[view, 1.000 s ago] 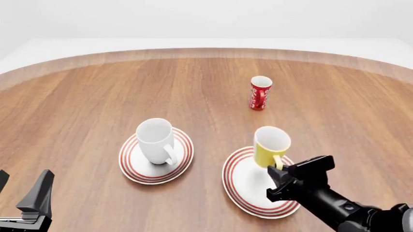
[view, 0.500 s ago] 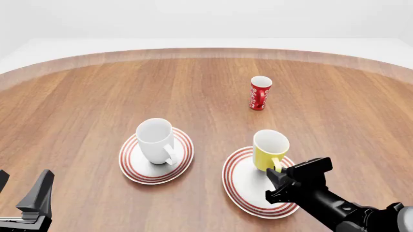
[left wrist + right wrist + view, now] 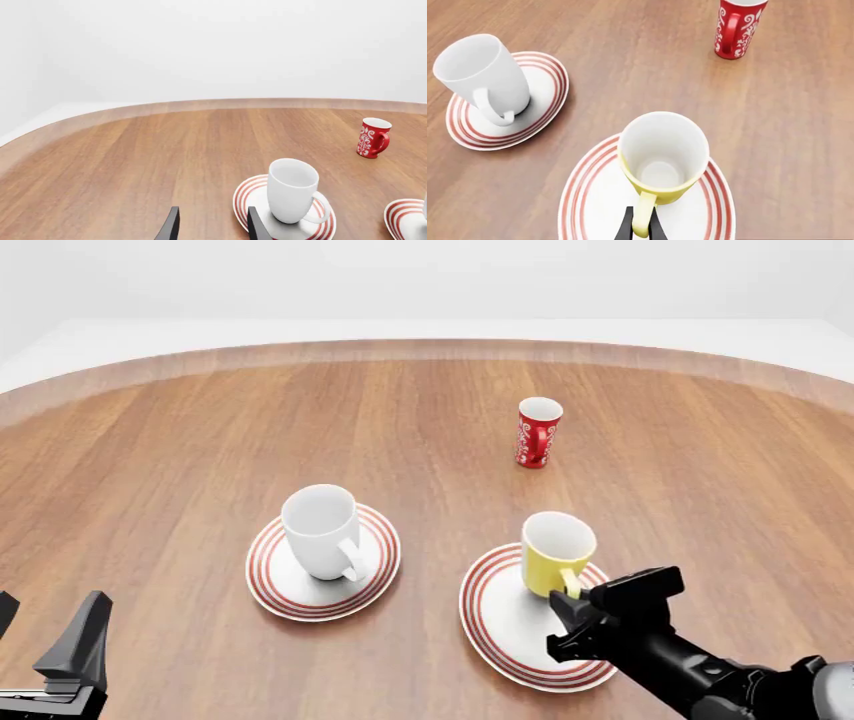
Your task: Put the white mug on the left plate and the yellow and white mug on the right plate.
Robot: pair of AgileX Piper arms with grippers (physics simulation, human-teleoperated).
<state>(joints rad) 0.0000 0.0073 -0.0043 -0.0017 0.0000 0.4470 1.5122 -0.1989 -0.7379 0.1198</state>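
The white mug (image 3: 324, 530) stands upright on the left plate (image 3: 267, 585), handle toward the near right. The yellow and white mug (image 3: 557, 552) is upright over the middle of the right plate (image 3: 487, 630), at or just above its surface. My right gripper (image 3: 571, 596) is shut on the mug's yellow handle; in the right wrist view the fingers (image 3: 625, 229) pinch the handle of the mug (image 3: 662, 155) above the plate (image 3: 594, 200). My left gripper (image 3: 47, 645) is open and empty at the near left. The left wrist view shows its gripper (image 3: 212, 230), the white mug (image 3: 293, 190) and its plate (image 3: 243, 197).
A red patterned cup (image 3: 538, 432) stands upright on the wooden table behind the right plate, and also shows in the left wrist view (image 3: 372, 137) and the right wrist view (image 3: 737, 27). The table's curved far edge (image 3: 427, 348) runs across the back.
My right gripper has come down and a little nearer with the yellow mug, bringing it lower onto the right plate. The left arm and the white mug have not moved.
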